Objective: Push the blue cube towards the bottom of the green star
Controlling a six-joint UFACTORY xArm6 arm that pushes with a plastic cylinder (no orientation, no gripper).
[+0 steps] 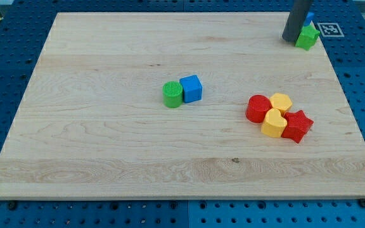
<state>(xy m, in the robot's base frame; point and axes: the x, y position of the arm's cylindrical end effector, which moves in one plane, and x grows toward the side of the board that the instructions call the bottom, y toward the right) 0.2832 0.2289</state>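
The blue cube [191,88] sits near the middle of the wooden board [106,126], touching a green cylinder [173,94] on its left. The green star [307,37] lies at the view's top right corner of the board. My tip [290,39] rests on the board just left of the green star, touching or nearly touching it, far up and right of the blue cube. A bit of another blue block [310,16] shows behind the rod above the green star.
A cluster lies right of centre: a red cylinder [258,108], a yellow hexagonal block [281,102], a yellow heart [273,123] and a red star [297,126], all touching. A marker tag [328,29] sits off the board's top right corner.
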